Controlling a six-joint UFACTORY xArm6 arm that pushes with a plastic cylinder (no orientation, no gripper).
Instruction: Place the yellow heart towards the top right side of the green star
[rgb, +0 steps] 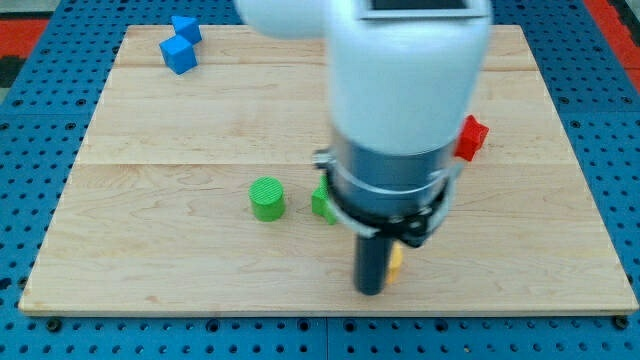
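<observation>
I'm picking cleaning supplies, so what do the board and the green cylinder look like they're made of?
The board looks like pale unfinished or lightly sealed wood: visible grain and plank seams, matte surface. The green cylinder seems to be moulded or printed plastic: uniform saturated colour, with faint ridges on top. Neither is certain from this view.

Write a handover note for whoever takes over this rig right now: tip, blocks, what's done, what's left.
My tip is down on the board, touching the left side of the yellow heart, which is mostly hidden behind the rod.
The green star sits up-left of the tip, half covered by the arm; the green cylinder is to its left.
Done: contact with the heart.
Left: the heart lies below-right of the star; push it up the view to the star's top right.
</observation>
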